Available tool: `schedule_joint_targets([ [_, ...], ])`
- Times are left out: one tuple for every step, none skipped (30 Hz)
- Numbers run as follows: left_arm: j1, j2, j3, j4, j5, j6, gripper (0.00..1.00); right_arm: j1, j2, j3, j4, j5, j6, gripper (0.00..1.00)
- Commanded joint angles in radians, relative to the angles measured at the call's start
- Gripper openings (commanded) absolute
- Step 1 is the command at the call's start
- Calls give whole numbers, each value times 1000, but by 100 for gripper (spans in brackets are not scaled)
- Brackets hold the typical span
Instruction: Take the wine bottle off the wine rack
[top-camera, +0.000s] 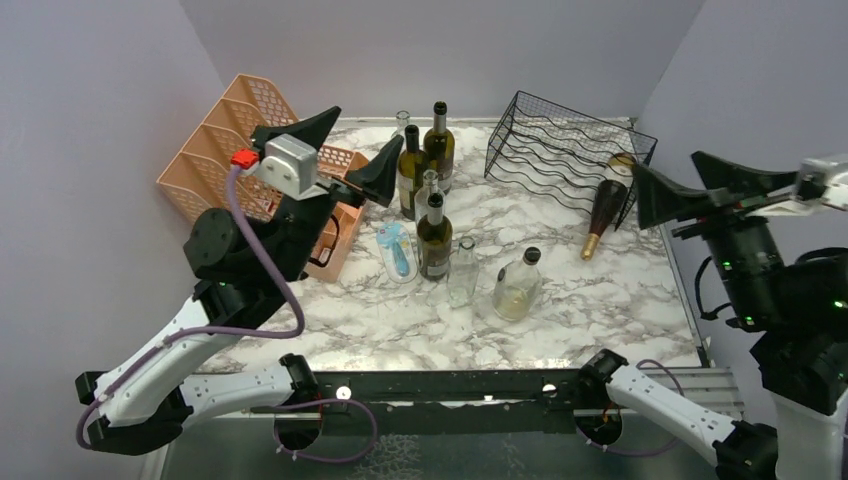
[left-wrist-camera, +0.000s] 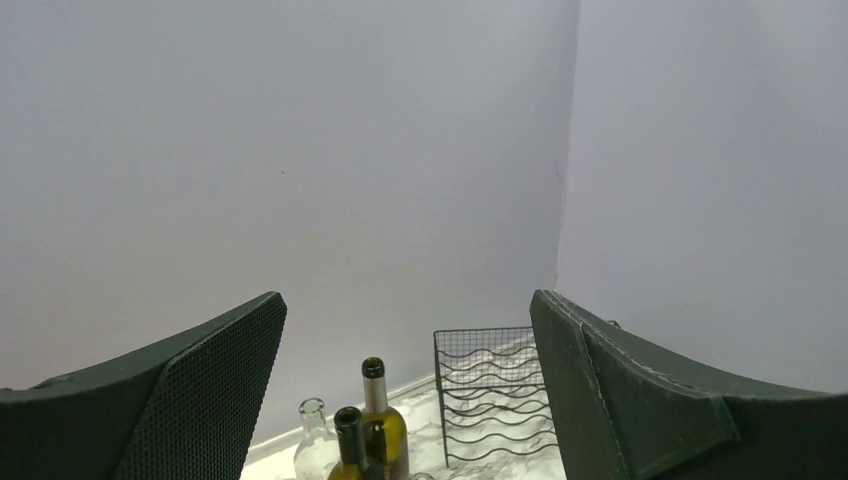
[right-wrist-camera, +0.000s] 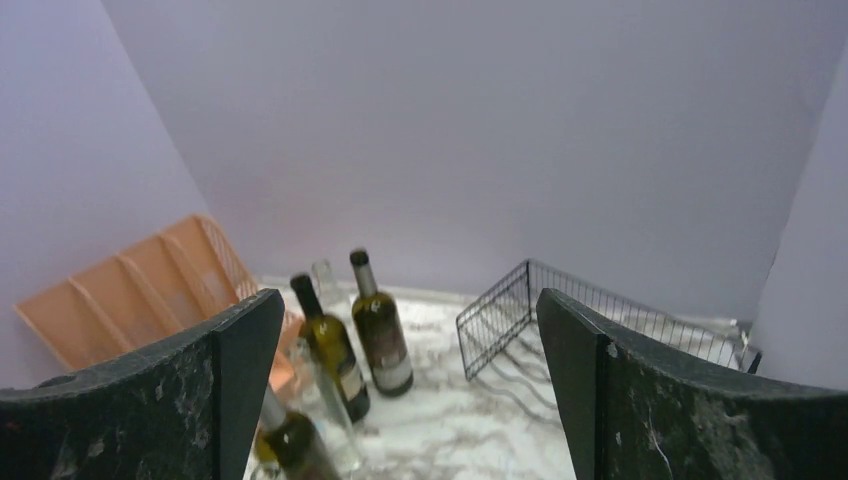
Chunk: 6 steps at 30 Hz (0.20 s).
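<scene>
Above the marble table (top-camera: 600, 310), the left gripper (top-camera: 368, 125) and right gripper (top-camera: 664, 160) gape wide, holding nothing. Far right stands the black wire wine rack (top-camera: 560, 150), far left the peach mesh organizer (top-camera: 215, 140). A dark wine bottle (top-camera: 603, 212) lies at the rack's right end, its gold-foiled neck pointing nearward.

Soft, even light makes the walls (top-camera: 450, 50) look a bit purple. The surface (top-camera: 600, 290) shines a little. Shadows are faint. The right wrist view is slightly blurry.

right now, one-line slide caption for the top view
Left gripper and right gripper open; wine bottle lies on wine rack.
</scene>
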<state>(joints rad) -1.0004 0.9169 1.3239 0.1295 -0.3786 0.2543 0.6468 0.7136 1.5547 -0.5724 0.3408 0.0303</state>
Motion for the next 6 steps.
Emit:
schedule_joint_targets([
  [6, -39, 24, -92, -36, -49, 99, 5, 14, 40, 102, 71, -77, 100],
  [6, -47, 24, -91, -43, -52, 99, 5, 17, 49, 92, 86, -71, 100],
  [7, -54, 24, -91, -49, -53, 99, 4, 15, 51, 83, 87, -68, 100],
  [6, -59, 24, -90, -58, -56, 99, 5, 12, 42, 83, 78, -75, 100],
  [6, -65, 24, -87, -65, -56, 99, 5, 12, 39, 74, 86, -71, 100],
  [6, -70, 24, -85, -70, -59, 99, 5, 10, 34, 68, 84, -66, 100],
])
